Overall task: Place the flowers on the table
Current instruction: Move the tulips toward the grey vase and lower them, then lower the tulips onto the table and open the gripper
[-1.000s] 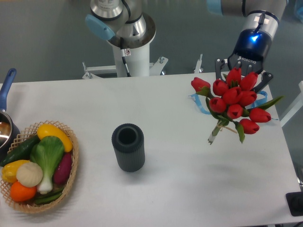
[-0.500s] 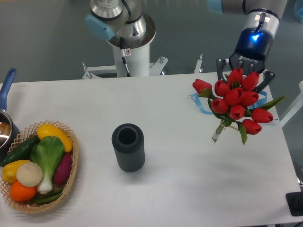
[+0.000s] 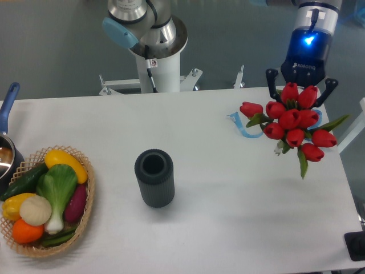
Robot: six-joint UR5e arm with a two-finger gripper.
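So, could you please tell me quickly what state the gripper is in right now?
Gripper: fingers closed on the red tulip bunch, holding it up.

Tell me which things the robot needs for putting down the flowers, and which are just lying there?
Needed: flowers, gripper, table.

Just there: black cup, vegetable basket, blue ribbon, pot.

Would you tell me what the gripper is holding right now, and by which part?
The gripper appears shut on the flowers, up among the red buds; the exact contact point is hidden behind them.
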